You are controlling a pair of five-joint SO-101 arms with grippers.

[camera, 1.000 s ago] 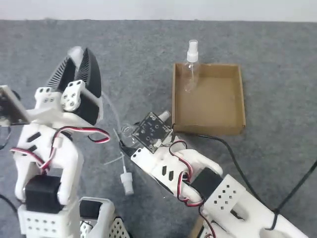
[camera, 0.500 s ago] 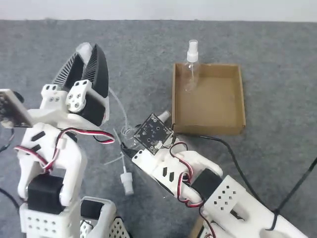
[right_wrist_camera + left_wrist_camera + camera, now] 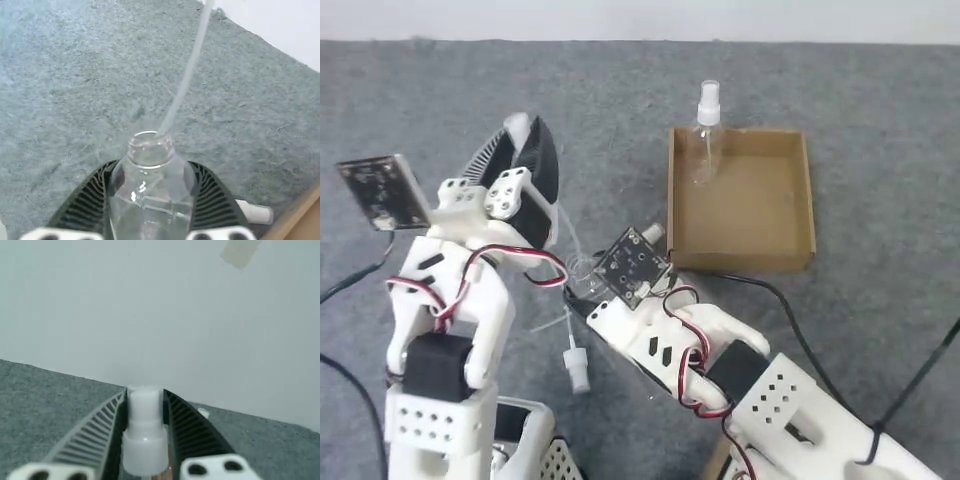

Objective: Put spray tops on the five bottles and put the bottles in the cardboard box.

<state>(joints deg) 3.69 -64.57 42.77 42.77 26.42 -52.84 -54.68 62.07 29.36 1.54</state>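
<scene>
Grey felt covers the counter (image 3: 880, 120). From the high view, my left hand (image 3: 523, 128) has swung in from the left over the last second and now sits a little nearer the middle. It is clamped on a spray top (image 3: 518, 124) whose thin tube (image 3: 565, 225) trails down toward the open bottle (image 3: 582, 268). My right arm (image 3: 660, 340) has kept its place just beside the cardboard box (image 3: 740, 262). One bottle with its top on (image 3: 706, 130) stands in the box's far corner, and a loose spray top (image 3: 577, 368) lies on the counter near my arms' bases.

Through the left wrist view, my fingers (image 3: 107, 420) press on both sides of the white spray top (image 3: 145, 437), with a pale wall behind.

Through the right wrist view, my right hand (image 3: 150, 170) is closed around the clear bottle (image 3: 150, 192), whose mouth is open. The tube (image 3: 186, 80) comes down to the rim, though I cannot tell whether its tip is inside yet.

I judge the swing has lined the tube up with the neck. What remains for this bottle is feeding the tube down, seating the top and boxing it. The tube is thin and could slip past the rim.
</scene>
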